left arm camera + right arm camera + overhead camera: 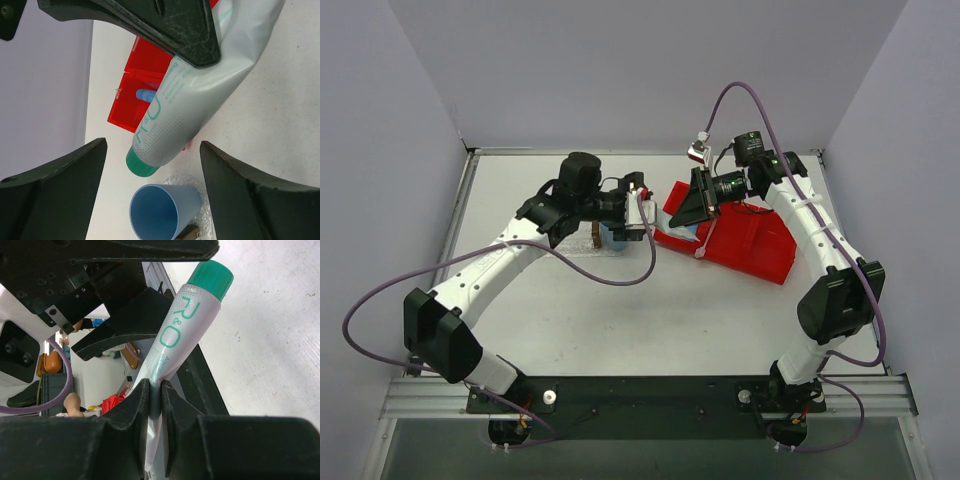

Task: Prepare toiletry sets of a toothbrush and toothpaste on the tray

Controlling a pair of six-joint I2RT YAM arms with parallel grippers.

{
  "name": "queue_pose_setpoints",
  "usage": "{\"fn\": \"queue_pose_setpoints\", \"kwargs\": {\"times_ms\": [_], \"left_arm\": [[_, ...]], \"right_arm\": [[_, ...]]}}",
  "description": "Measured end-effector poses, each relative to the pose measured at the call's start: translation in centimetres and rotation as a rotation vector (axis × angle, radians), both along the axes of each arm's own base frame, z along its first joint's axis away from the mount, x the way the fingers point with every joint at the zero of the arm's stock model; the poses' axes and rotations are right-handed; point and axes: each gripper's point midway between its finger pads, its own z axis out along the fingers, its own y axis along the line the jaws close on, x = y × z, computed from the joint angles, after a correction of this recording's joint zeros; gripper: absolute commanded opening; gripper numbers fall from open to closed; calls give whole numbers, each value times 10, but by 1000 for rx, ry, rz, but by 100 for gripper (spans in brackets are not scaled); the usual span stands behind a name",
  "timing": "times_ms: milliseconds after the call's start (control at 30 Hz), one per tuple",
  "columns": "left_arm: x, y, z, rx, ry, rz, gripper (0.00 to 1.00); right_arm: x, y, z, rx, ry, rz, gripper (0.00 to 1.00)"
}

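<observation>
My right gripper (156,390) is shut on the white-grey toothpaste tube (187,325), pinching it near its flat tail, with the green cap pointing away. In the left wrist view the tube (190,95) hangs tilted between my open left gripper's (152,145) fingers, and its cap (141,165) sits just above the mouth of the blue cup (160,210). The cup stands on the bumpy transparent tray (189,181), next to a brown block (189,232). In the top view both grippers, left (645,215) and right (680,212), meet to the right of the cup (615,238). I do not see the toothbrush.
The red two-compartment bin (745,245) lies at the back right, under my right arm. It also shows in the left wrist view (127,107), with the bright blue tube (145,94) inside. The back wall is close behind the bin.
</observation>
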Motion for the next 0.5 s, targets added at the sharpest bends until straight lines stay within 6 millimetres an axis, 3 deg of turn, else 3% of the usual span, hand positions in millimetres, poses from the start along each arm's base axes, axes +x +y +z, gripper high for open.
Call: {"fn": "queue_pose_setpoints", "kwargs": {"times_ms": [167,500], "left_arm": [[4,-7,-1,4,0,-10,84],[-3,-14,-3,3,16,-28,54]], "right_arm": [[-1,0,1,4,3,4,0],[-2,1,1,9,2,8,0]]}}
